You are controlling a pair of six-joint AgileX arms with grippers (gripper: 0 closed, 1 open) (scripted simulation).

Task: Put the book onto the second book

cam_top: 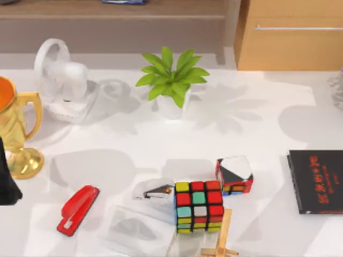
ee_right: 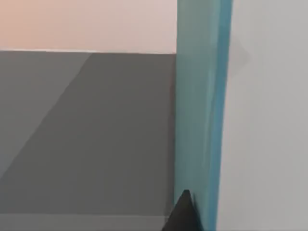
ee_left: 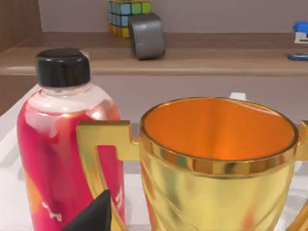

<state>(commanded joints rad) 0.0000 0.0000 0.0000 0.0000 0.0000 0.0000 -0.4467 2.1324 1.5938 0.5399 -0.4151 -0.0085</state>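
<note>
A gold trophy (cam_top: 19,134), white fan (cam_top: 61,80), potted plant (cam_top: 172,80), red stapler (cam_top: 78,209) and Rubik's cube (cam_top: 199,206) share the table (cam_top: 128,155)

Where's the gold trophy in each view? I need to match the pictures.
Top view: trophy at the table's left edge, left arm parked beside it.
Left wrist view: trophy close up in front, red bottle beside it.
Right wrist view: faces the book instead, right gripper at its edge.
Shared landmark: the wooden shelf behind the table.
</note>
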